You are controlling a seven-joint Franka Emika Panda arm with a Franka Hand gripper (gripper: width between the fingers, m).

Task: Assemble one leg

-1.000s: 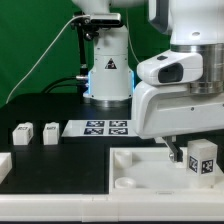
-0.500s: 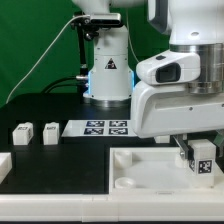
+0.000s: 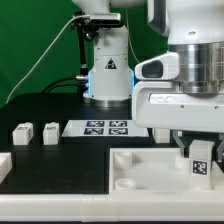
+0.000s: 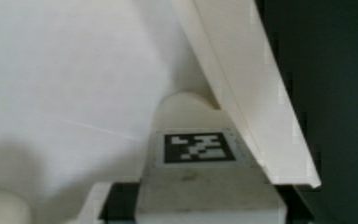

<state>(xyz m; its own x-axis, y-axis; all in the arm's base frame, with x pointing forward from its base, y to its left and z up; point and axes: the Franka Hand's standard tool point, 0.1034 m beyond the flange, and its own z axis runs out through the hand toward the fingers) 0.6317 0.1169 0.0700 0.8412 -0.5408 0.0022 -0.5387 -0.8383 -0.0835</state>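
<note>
The desk (image 3: 40, 105) is covered in black and carries every part. The largest part is the white tabletop (image 3: 150, 170), lying flat with recessed corners; it serves as the landmark below.

Above the tabletop's corner at the exterior view's right, the arm (image 3: 185, 85) stands over the leg (image 3: 200, 158), a small white block with a black-and-white tag on its face. The leg is upright in that corner. It appears already lowered into the recess, as the lower end is down at the corner in the exterior view.

The gripper (image 3: 196, 140) is placed at the leg's top. Its fingers are on either side of the leg, which appears grasped.

For the step in hand, judged to be screwing the leg into the corner recess:
- The leg should be kept vertical and centred in the recess.
- Turning should be slow.
- Sideways force on the tabletop should be avoided.

Beyond the tabletop lies the marker board (image 3: 108, 127), with three further legs (image 3: 36, 133) beside it.
</note>
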